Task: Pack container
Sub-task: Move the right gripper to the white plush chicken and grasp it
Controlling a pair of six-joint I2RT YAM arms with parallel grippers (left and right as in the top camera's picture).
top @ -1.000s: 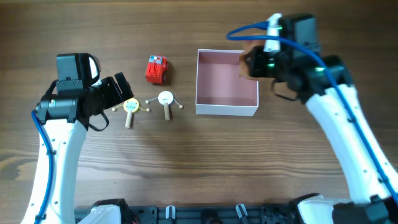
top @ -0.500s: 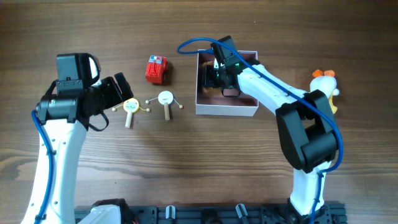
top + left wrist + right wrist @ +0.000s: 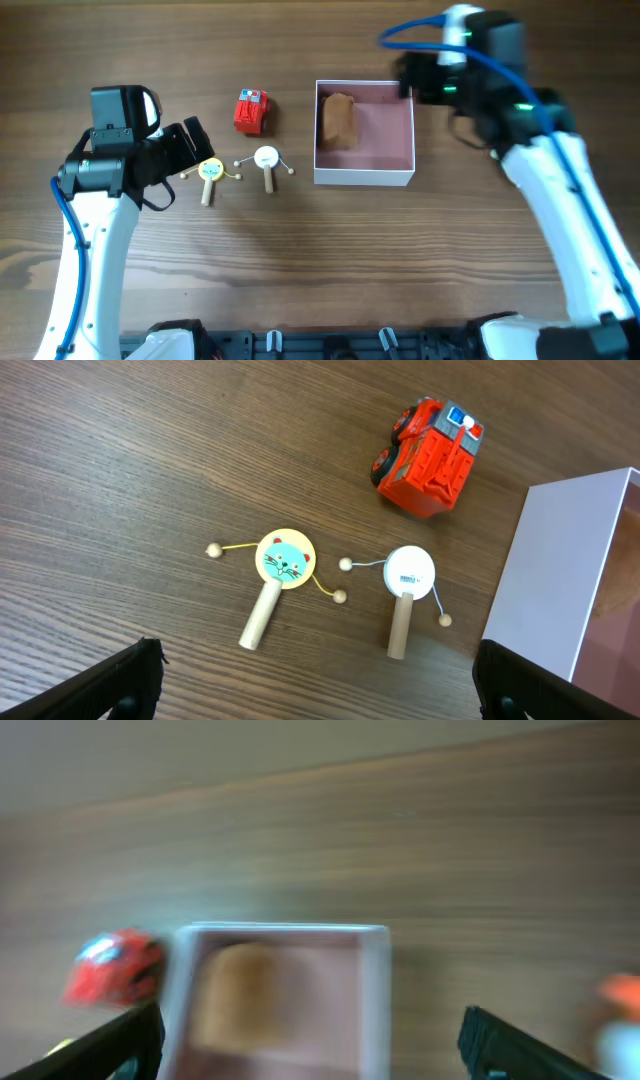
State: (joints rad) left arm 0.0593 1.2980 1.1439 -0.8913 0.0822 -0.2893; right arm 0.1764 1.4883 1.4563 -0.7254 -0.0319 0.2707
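The container [image 3: 365, 178], a square white-walled box with a pink inside, stands right of centre. A brown toy [image 3: 338, 120] lies against its left wall. My right gripper [image 3: 408, 78] hovers open and empty over the box's back right corner. The right wrist view is blurred, showing the container [image 3: 376, 982] and brown toy [image 3: 240, 988] beyond the open right gripper [image 3: 310, 1045]. My left gripper [image 3: 190, 148] is open and empty at the left. The left gripper [image 3: 320, 690] is just short of two wooden rattle drums.
A red toy truck [image 3: 251, 110] [image 3: 430, 445] sits left of the container. A cat-face drum [image 3: 210, 172] [image 3: 283, 560] and a white drum [image 3: 266, 158] [image 3: 410, 572] lie in front of it. A blurred orange and white toy [image 3: 620, 1000] shows right of the box.
My right gripper carried the brown toy into the container's left side, opened and let it go. It then drew back to the back right corner. The left arm has not moved.
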